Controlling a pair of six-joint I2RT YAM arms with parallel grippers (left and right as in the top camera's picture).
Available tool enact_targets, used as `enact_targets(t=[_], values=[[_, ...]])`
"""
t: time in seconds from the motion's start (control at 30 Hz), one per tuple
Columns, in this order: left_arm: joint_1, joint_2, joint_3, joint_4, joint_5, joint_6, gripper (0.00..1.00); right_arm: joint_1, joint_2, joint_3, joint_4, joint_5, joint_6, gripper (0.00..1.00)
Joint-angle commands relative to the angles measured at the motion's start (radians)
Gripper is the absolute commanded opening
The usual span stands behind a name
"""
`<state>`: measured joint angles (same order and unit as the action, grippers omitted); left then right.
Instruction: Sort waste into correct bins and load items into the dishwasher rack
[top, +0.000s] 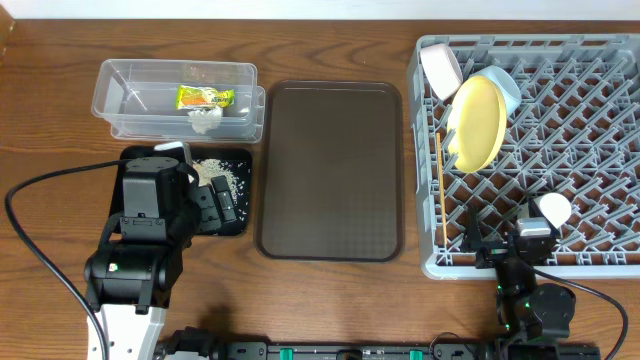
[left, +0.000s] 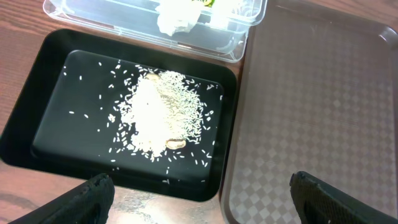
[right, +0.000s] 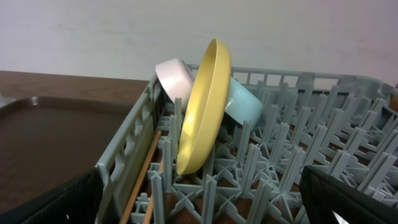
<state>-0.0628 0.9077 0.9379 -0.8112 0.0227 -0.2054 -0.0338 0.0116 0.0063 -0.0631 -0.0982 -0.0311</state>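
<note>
Wooden table (top: 60, 130). Clear tub (top: 120, 100) holds wrapper (top: 204, 97) and tissue (top: 205, 118), dry waste. Black tray (left: 68, 137) takes rice (left: 161, 112), apart as food scraps. Rack (top: 600, 130): yellow plate (top: 474, 122) stands on edge, propped by pegs; chopsticks (top: 440, 190) and cup (top: 553, 208) are loaded. Left gripper (left: 202, 199) hovers over the tray, right gripper (right: 205, 199) over the rack, both spread wide and empty.

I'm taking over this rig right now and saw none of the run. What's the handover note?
Left gripper: open, empty, over the black tray.
Right gripper: open, empty, at the near edge of the rack.
Done: wrapper and tissue in the clear tub; rice in the black tray; plate, blue bowl, white bowl, chopsticks and cup in the rack.
Left to do: no loose item in view.
</note>
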Motion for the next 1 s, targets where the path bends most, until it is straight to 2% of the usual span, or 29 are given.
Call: enact_targets(t=[0.0,0.13,0.23,0.7,0.87,0.97], values=[[-0.002,-0.024,-0.003,-0.002,-0.008,-0.002,0.93,-0.006,-0.006,-0.001,-0.003,-0.011,-0.011,0.99],[0.001,-0.098,-0.013,-0.013,-0.042,0.019,0.93,-0.006,-0.006,-0.001,-0.003,-0.011,-0.011,0.99],[0.001,-0.193,-0.085,0.044,-0.07,0.018,0.93,-0.006,-0.006,-0.001,-0.003,-0.011,-0.011,0.99],[0.001,-0.735,-0.796,0.709,-0.076,0.017,0.94,-0.006,-0.006,-0.001,-0.003,-0.011,-0.011,0.99],[0.001,-0.866,-0.922,0.808,-0.084,0.018,0.93,-0.006,-0.006,-0.001,-0.003,-0.011,-0.011,0.99],[0.001,-0.906,-0.934,0.791,-0.099,0.056,0.94,-0.006,-0.006,-0.001,-0.003,-0.011,-0.011,0.99]])
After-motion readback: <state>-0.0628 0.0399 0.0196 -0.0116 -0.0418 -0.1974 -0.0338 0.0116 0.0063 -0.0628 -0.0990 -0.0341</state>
